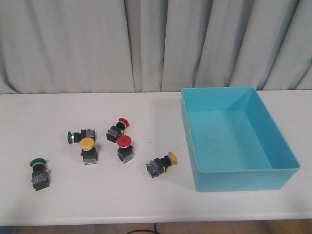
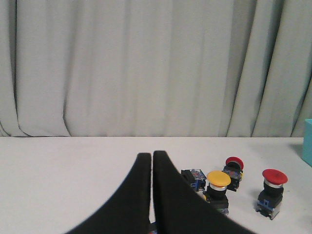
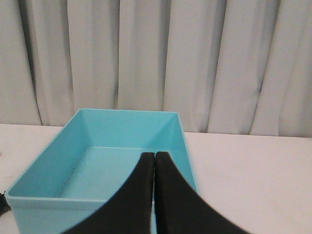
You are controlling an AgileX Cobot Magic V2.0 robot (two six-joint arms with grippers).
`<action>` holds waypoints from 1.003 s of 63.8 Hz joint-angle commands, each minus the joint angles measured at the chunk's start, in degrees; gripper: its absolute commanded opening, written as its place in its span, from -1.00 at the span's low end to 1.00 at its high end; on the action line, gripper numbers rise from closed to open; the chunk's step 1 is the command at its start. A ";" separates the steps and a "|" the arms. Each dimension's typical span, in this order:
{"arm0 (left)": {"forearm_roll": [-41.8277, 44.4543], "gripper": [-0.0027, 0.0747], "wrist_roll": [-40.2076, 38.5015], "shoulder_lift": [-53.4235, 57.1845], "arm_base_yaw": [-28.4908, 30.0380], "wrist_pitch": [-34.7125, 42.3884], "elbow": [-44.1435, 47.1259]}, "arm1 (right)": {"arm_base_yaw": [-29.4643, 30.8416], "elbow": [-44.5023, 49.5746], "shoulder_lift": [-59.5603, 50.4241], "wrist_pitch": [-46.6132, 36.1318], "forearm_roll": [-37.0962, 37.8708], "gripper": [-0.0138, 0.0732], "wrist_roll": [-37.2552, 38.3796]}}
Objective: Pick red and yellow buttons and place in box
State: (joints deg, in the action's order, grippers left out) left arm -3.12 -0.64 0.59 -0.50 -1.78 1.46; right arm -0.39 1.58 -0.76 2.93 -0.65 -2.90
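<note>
Two red buttons (image 1: 124, 142) (image 1: 123, 122) and two yellow buttons (image 1: 87, 143) (image 1: 172, 158) lie on the white table, left of the turquoise box (image 1: 236, 141). Neither gripper shows in the front view. In the left wrist view my left gripper (image 2: 152, 155) is shut and empty, with a yellow button (image 2: 218, 179) and two red buttons (image 2: 274, 176) (image 2: 234, 162) a little beyond it to one side. In the right wrist view my right gripper (image 3: 154, 154) is shut and empty, held in front of the box (image 3: 73, 146), whose inside shows nothing in it.
Two green-capped switches (image 1: 37, 163) (image 1: 71, 137) lie at the left of the group. A grey curtain (image 1: 146, 44) hangs behind the table. The table's front edge (image 1: 146, 220) runs close below the buttons and box.
</note>
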 commanded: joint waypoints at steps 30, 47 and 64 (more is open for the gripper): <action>-0.40 -0.95 -0.43 0.86 -0.12 3.99 1.60 | 0.24 0.58 -0.41 -4.50 0.11 -0.69 -0.40; -0.40 -0.95 -0.43 0.86 -0.12 4.41 1.60 | 0.24 0.58 -0.41 -4.50 0.11 -0.69 -0.40; -0.40 -0.95 -0.99 0.55 -0.12 3.64 -7.47 | 0.24 -6.36 0.73 -3.75 -0.43 -0.69 -0.47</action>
State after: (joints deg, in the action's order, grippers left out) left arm -3.12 -0.90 0.59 -0.50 -2.41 0.17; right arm -0.39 0.37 -0.76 1.50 -1.07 -2.90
